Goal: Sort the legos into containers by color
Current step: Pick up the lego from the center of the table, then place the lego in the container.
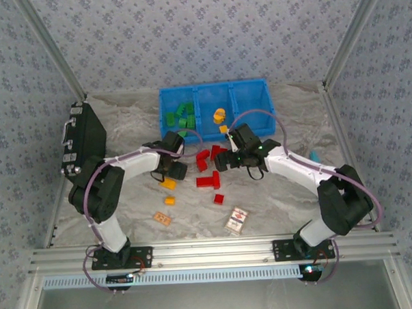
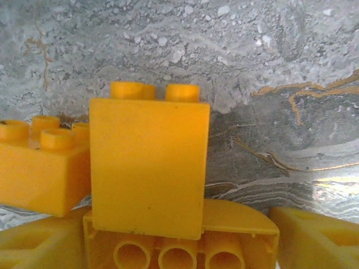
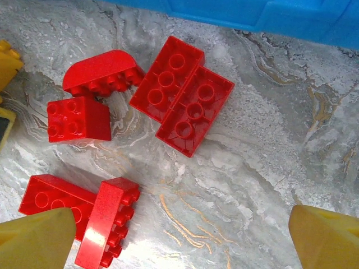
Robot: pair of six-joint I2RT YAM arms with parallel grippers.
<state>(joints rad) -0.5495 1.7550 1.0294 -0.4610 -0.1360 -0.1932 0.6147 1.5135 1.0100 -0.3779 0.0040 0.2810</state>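
Left gripper (image 2: 179,246) straddles orange bricks (image 2: 148,168); gripping or not, I cannot tell. Right gripper (image 3: 179,238) gapes wide over red bricks (image 3: 168,84).

Black box (image 1: 82,139), printed card (image 1: 237,220), tan tile (image 1: 162,217)

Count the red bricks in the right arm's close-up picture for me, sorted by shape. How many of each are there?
Long red bricks: 4
Square red brick: 1
Curved red brick: 1
Total: 6
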